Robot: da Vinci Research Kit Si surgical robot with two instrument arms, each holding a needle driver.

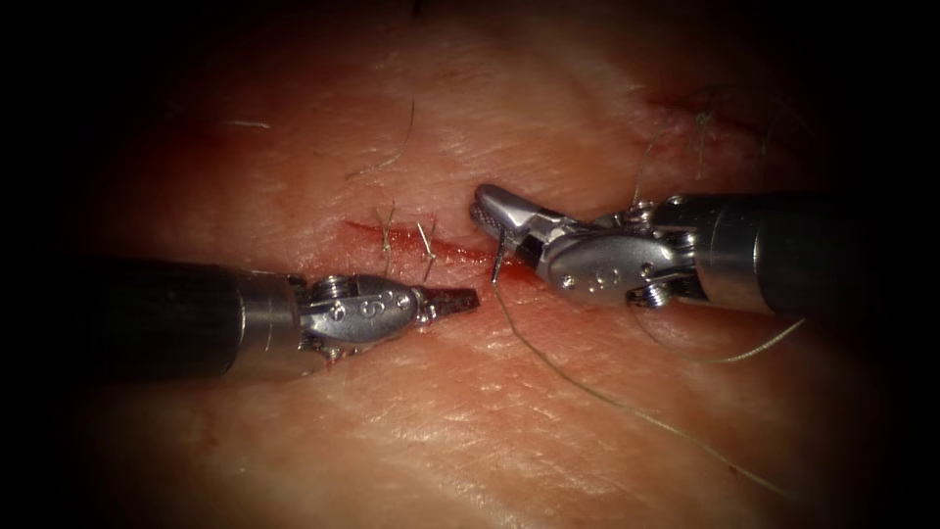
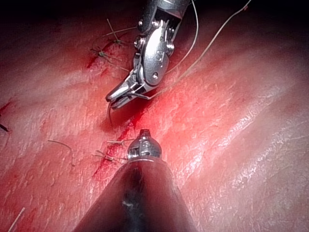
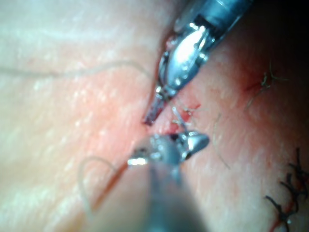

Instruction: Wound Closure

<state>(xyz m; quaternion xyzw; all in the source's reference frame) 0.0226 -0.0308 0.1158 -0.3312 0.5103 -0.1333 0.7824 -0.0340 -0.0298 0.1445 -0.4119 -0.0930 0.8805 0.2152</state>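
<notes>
Endoscope view. Two steel needle drivers with dark shafts were seen over pale, finely creased, glistening tissue (image 1: 460,431). The left tool (image 1: 458,300) lay with its short serrated jaws pressed together and empty, the tips just below the cut (image 1: 421,240), a narrow red slit edged with red fluid (image 1: 519,274). Two stitches (image 1: 406,240) were counted across the cut, just above this tool's jaws, with stiff cut ends standing up. The right tool (image 1: 497,227) was clenched on the needle (image 1: 498,263), a thin, dark, curved wire, gripped partway along; its thread end showed below the jaws, at the right end of the cut, and its point curved out on the far side of the jaws. Whether the point had entered the tissue could not be told. One fine pale thread (image 1: 627,407) was trailed from below the needle across the tissue, away beneath the right tool's shaft.

Left wrist view. The left tool (image 2: 144,133) was seen end-on as a rounded metal tip. Beyond it, the right tool (image 2: 118,96) was seen holding the needle (image 2: 110,112), with thread (image 2: 207,48) looped beside its wrist.

Right wrist view. The right tool (image 3: 198,141) was seen from close behind, blurred, and the left tool (image 3: 150,116) just beyond it with jaws together. Dark stitches (image 3: 285,193) of another closed wound were seen to one side.
</notes>
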